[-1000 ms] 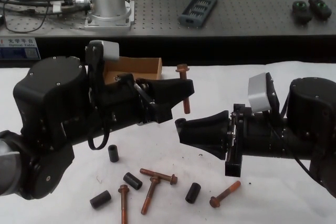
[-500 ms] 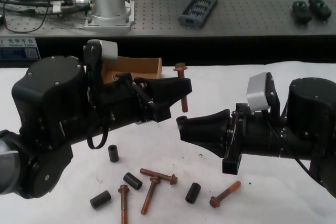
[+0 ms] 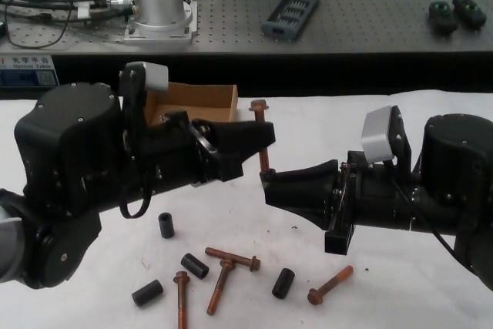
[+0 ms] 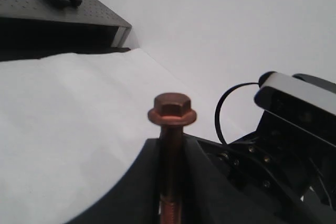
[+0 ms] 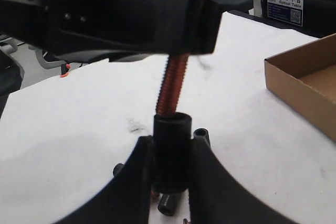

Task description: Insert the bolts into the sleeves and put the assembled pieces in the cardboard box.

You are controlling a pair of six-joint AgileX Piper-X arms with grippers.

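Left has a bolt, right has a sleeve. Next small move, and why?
Probably ease the left gripper straight down along the bolt's axis. Its bolt looks lined up over the sleeve clamped in the right gripper. The thread end is just at the sleeve's opening, with nearly all the shank outside.

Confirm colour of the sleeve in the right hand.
Black sleeve, clearest in the right wrist view.

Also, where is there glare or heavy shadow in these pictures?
High view: even light, faint shadows on the cloth under the arms. Left wrist view: a soft shine on the bolt head. Right wrist view: the left claw looks dark, the thread glints above the sleeve.
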